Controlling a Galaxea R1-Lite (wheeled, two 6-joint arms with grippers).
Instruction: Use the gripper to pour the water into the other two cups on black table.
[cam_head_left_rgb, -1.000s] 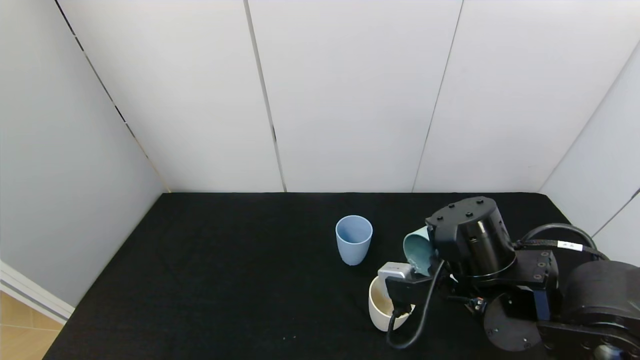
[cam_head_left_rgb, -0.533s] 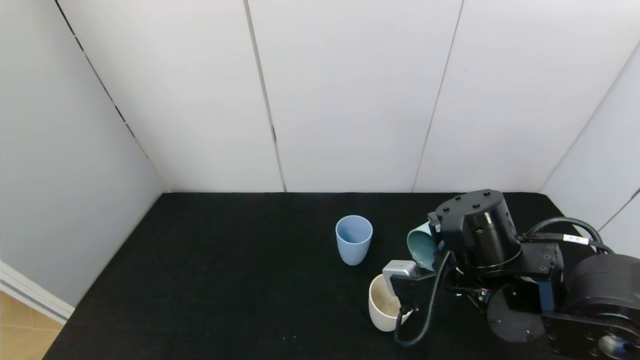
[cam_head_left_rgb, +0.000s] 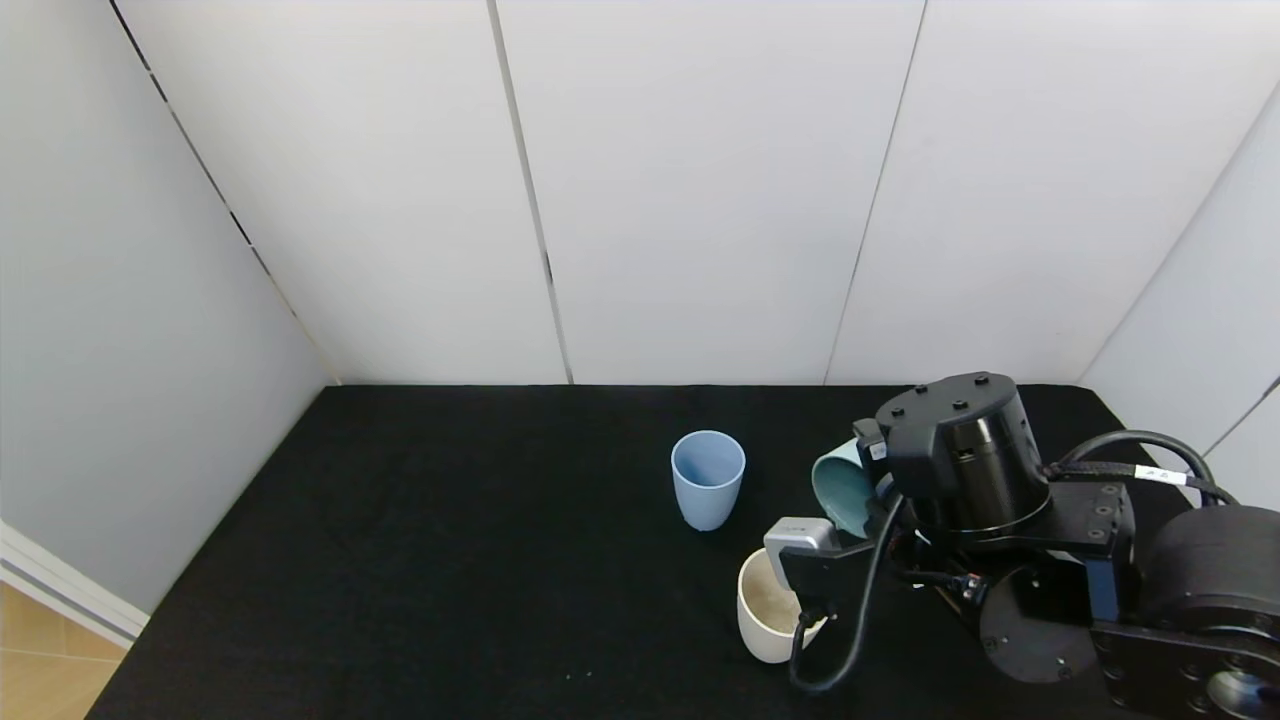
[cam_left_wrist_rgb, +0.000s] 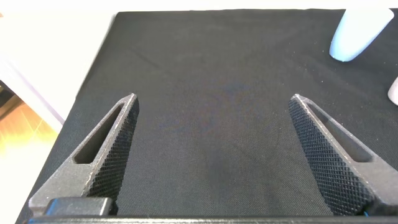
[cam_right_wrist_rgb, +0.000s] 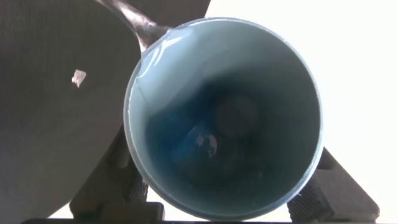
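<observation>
My right gripper (cam_right_wrist_rgb: 217, 202) is shut on the teal-green tumbler (cam_head_left_rgb: 840, 490), which lies tilted on its side with its mouth toward the left, just above and behind the cream-white cup (cam_head_left_rgb: 765, 612). In the right wrist view a thin clear streak like water (cam_right_wrist_rgb: 140, 23) leaves the tumbler's rim (cam_right_wrist_rgb: 134, 93). The light blue cup (cam_head_left_rgb: 707, 478) stands upright to the left on the black table (cam_head_left_rgb: 450, 560). My left gripper (cam_left_wrist_rgb: 212, 98) is open and empty high over the table; the light blue cup (cam_left_wrist_rgb: 357, 31) shows far ahead of it.
White wall panels (cam_head_left_rgb: 700, 200) close in the table at the back and on both sides. The right arm's bulky wrist and cables (cam_head_left_rgb: 1000, 520) fill the table's right front corner. The table's left edge (cam_head_left_rgb: 200, 560) drops to a wooden floor.
My right wrist has shifted a little back and to the right with the teal-green tumbler, so more of the cream-white cup's mouth shows. The two standing cups have not moved.
</observation>
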